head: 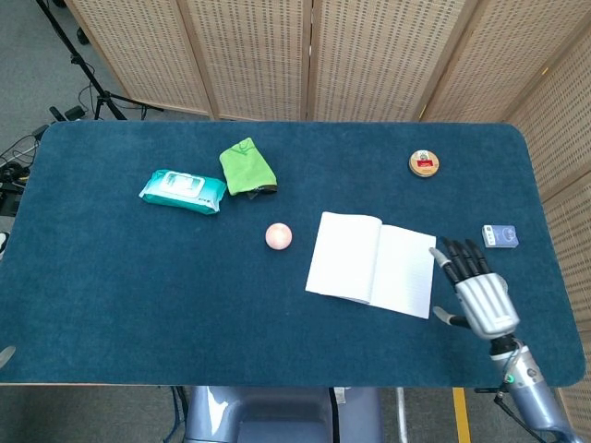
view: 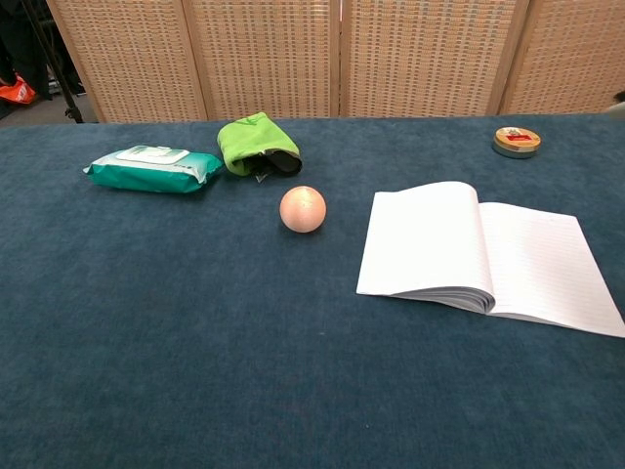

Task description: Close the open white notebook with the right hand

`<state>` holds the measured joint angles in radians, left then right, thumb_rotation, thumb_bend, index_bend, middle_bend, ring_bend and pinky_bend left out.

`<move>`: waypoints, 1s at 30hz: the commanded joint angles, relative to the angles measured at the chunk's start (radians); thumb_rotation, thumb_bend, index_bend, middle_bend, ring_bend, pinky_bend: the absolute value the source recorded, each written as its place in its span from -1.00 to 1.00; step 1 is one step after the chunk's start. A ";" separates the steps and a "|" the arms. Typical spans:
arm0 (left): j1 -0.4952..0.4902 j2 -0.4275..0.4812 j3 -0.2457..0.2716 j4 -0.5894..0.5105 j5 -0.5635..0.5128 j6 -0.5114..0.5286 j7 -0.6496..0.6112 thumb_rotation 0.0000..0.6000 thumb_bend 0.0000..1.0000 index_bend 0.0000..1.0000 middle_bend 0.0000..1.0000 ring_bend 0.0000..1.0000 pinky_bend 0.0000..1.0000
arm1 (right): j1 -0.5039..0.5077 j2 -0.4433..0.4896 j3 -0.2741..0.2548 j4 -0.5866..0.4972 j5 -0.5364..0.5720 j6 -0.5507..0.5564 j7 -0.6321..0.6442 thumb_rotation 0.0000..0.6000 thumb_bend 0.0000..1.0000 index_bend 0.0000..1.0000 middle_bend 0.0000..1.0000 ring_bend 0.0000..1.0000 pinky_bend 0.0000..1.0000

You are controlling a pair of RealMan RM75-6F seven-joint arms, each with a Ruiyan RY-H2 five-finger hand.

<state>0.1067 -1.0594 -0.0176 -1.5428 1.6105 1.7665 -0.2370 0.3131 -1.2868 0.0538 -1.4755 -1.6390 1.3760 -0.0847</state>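
Right robot hand [head: 477, 289] empty, dark fingers [head: 461, 257] extended and apart.

On my tabletop [head: 111, 277] I count 1 open white notebook [head: 371, 264], 1 pink ball [head: 278, 235], 1 green pouch [head: 247, 167], 1 wipes pack [head: 183, 190], 1 round tin [head: 424, 163], 1 small blue box [head: 500, 236].
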 commanded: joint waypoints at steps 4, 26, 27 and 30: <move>-0.010 0.005 -0.004 -0.013 -0.014 -0.024 0.013 1.00 -1.00 -1.00 -1.00 -1.00 -1.00 | 0.118 -0.135 0.038 -0.008 0.019 -0.164 -0.174 1.00 -1.00 -1.00 -1.00 -1.00 -1.00; -0.062 0.050 -0.042 -0.074 -0.120 -0.149 0.018 1.00 -1.00 -1.00 -1.00 -1.00 -1.00 | 0.256 -0.396 0.100 0.105 0.234 -0.355 -0.518 1.00 -1.00 -1.00 -1.00 -1.00 -1.00; -0.061 0.051 -0.042 -0.073 -0.119 -0.148 0.015 1.00 -1.00 -1.00 -1.00 -1.00 -1.00 | 0.257 -0.405 0.098 0.111 0.244 -0.359 -0.528 1.00 -1.00 -1.00 -1.00 -1.00 -1.00; -0.058 0.052 -0.041 -0.070 -0.117 -0.145 0.008 1.00 -1.00 -1.00 -1.00 -1.00 -1.00 | 0.260 -0.424 0.094 0.125 0.259 -0.358 -0.545 1.00 -1.00 -1.00 -1.00 -1.00 -1.00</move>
<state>0.0482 -1.0079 -0.0584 -1.6136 1.4935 1.6215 -0.2285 0.5704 -1.7049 0.1495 -1.3553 -1.3840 1.0190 -0.6245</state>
